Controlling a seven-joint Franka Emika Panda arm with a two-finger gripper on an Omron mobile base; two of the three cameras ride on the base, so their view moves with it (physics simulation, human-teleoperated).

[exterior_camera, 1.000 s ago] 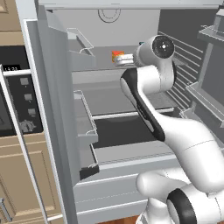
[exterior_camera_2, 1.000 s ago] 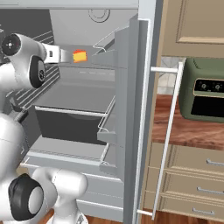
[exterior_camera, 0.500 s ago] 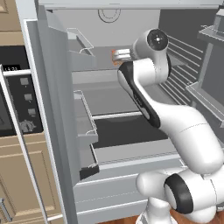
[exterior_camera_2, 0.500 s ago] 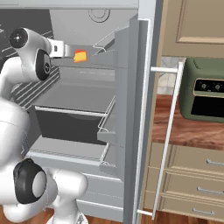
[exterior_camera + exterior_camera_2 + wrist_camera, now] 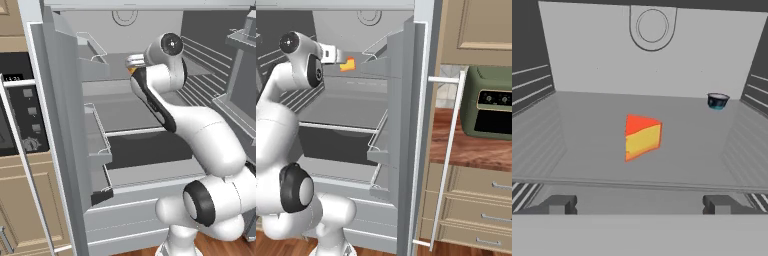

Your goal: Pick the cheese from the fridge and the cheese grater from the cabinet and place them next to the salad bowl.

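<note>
Cheese [image 5: 642, 137] stands on the upper grey shelf [image 5: 687, 145] inside the open fridge [image 5: 406, 100], a yellow-orange wedge with its red-orange face up and toward the left in the hand view. It sits near the middle of the shelf, ahead of the gripper [image 5: 639, 204] and apart from it. The gripper's two dark fingertips [image 5: 559, 204] stand as wide apart as they go and grasp nothing (the cheese lies between their lines, farther in). A small dark blue cup [image 5: 717, 101] rests at the far right of the same shelf, well apart from the cheese. From the right base view the cheese [image 5: 348, 64] shows just beyond the hand, the white arm [image 5: 286, 95] reaching into the fridge. A green appliance [image 5: 488, 110] stands on the wooden surface [image 5: 471, 150] to the right.
</note>
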